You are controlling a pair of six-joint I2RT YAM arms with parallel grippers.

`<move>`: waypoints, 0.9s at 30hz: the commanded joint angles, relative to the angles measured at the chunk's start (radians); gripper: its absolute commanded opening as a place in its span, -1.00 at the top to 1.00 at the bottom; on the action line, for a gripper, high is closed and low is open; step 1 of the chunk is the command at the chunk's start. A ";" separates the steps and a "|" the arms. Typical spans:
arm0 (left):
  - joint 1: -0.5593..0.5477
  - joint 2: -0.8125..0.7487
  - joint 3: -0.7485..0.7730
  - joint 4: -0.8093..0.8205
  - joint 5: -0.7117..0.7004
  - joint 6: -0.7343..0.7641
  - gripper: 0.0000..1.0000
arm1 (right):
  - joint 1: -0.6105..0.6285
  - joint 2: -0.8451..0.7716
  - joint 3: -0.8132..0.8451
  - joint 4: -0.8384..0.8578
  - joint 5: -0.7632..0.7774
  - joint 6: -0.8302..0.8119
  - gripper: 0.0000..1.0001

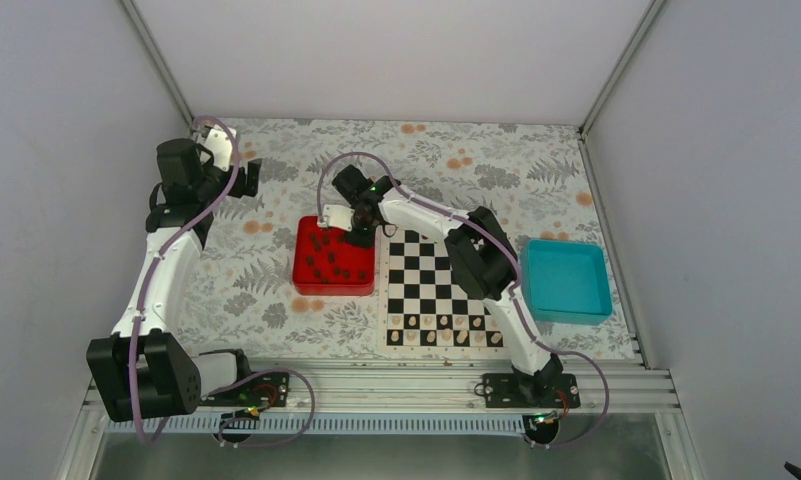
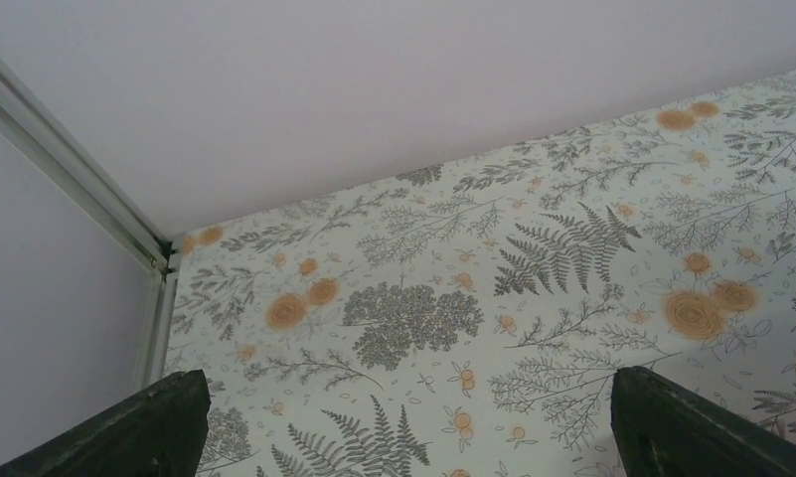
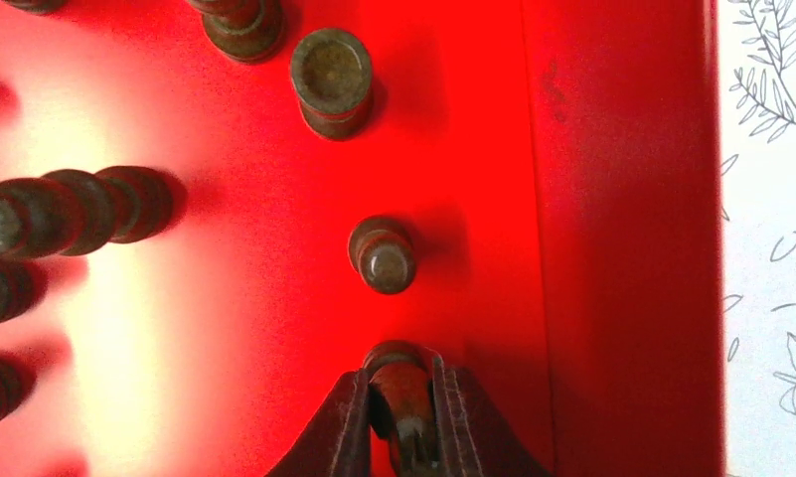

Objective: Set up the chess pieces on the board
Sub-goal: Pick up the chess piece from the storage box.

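Dark chess piece [image 3: 394, 360] pinched by right gripper [image 3: 401, 386] in red tray [image 3: 612, 248]; left gripper [image 2: 413, 422] gapes.

Nothing can be read in any view. No word, number, brand or sign shows on the board [image 1: 426, 285], on the red tray [image 1: 316, 287] at its nine o'clock, on the teal tray [image 1: 566, 280] at its three o'clock, or on the floral table cover [image 2: 403, 318] — which bears only a printed plant pattern.

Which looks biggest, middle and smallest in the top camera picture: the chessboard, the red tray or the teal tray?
1. chessboard: clearly the largest, even with an arm hiding part of it.
2. teal tray and red tray: they look almost the same size, so I won't rank them.
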 commanded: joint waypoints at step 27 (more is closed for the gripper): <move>0.013 -0.020 -0.001 0.008 0.039 -0.001 -1.00 | -0.233 -0.470 -0.396 0.028 -0.045 0.003 0.92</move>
